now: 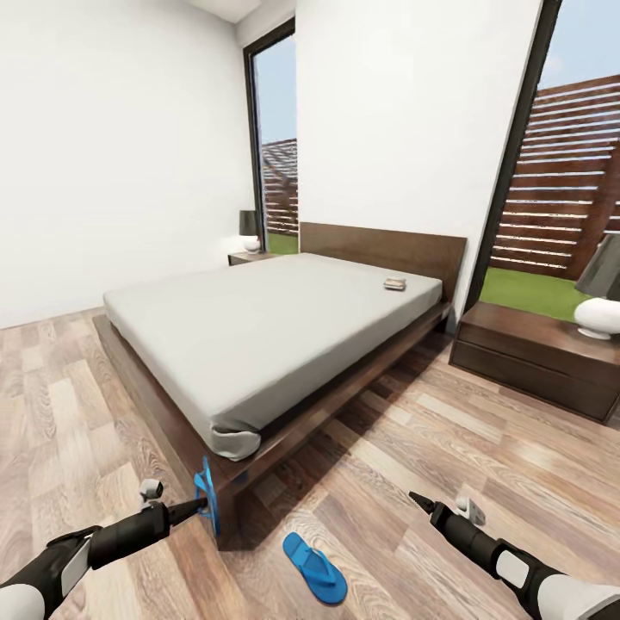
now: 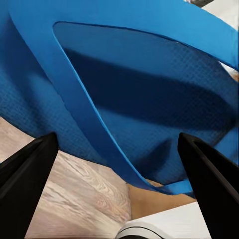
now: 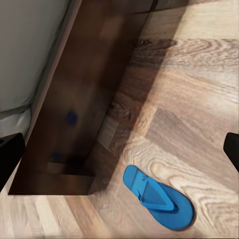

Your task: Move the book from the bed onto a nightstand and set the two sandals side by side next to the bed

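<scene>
My left gripper (image 1: 196, 509) is shut on a blue sandal (image 1: 207, 498), which stands on edge above the floor right at the near corner of the bed (image 1: 275, 327). Seen from the left wrist, this sandal (image 2: 129, 94) spans the gap between the black fingers (image 2: 30, 179). The other blue sandal (image 1: 314, 567) lies flat on the floor just in front of that corner, and shows as a sandal (image 3: 158, 197) from the right wrist. My right gripper (image 1: 419, 501) hovers open to its right. The book (image 1: 395, 283) lies on the mattress near the headboard.
One nightstand (image 1: 525, 349) with a lamp (image 1: 600, 301) stands right of the bed. The other nightstand (image 1: 248, 257) is at the far side by the left window. The dark bed frame (image 3: 74, 124) runs along the wood floor (image 1: 482, 439).
</scene>
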